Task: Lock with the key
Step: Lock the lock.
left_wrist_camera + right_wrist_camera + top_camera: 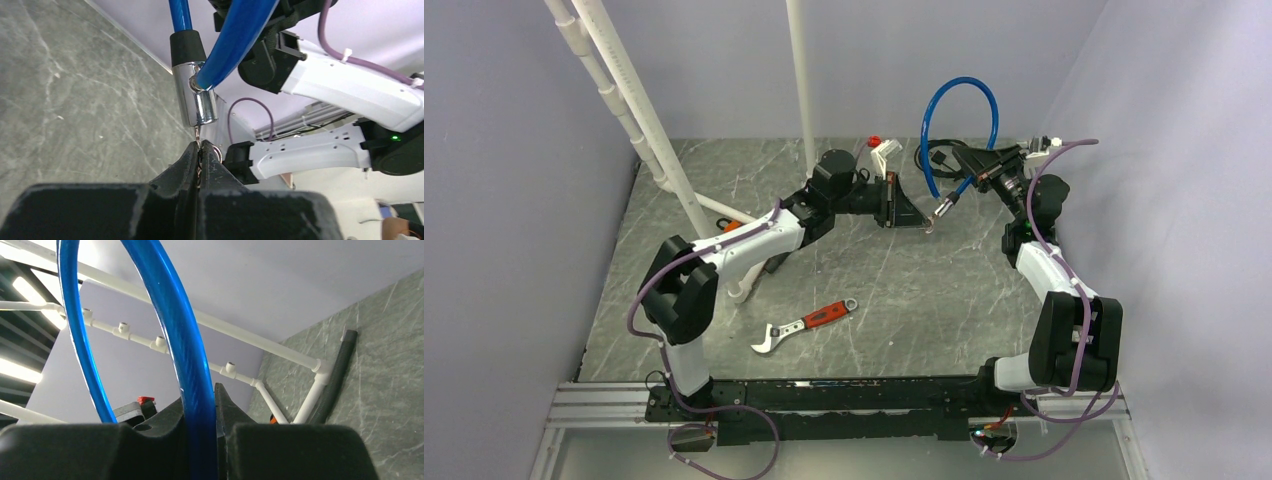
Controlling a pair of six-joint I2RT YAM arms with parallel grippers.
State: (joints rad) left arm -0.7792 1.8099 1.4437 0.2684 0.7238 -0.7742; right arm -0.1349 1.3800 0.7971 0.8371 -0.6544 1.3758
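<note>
Left wrist: key (199, 137) between fingers (184, 167), below lock (198, 102)

Grey marble-pattern table (894, 300). 1 adjustable wrench (806, 323) with a red handle lies flat left of centre, jaw end toward the near-left. 2 slanted white PVC pipes (637, 100) at back left, 1 upright white pipe (801, 80) at back centre. Small orange item (732, 225) by the pipe base, mostly hidden. Red cap (874, 140) just beside a white clip-like piece (886, 156) at the back edge. Black corrugated hose (336, 372) lies on the table beside a white pipe leg (311, 399). Pale lilac walls (514, 200) on 3 sides.
</note>
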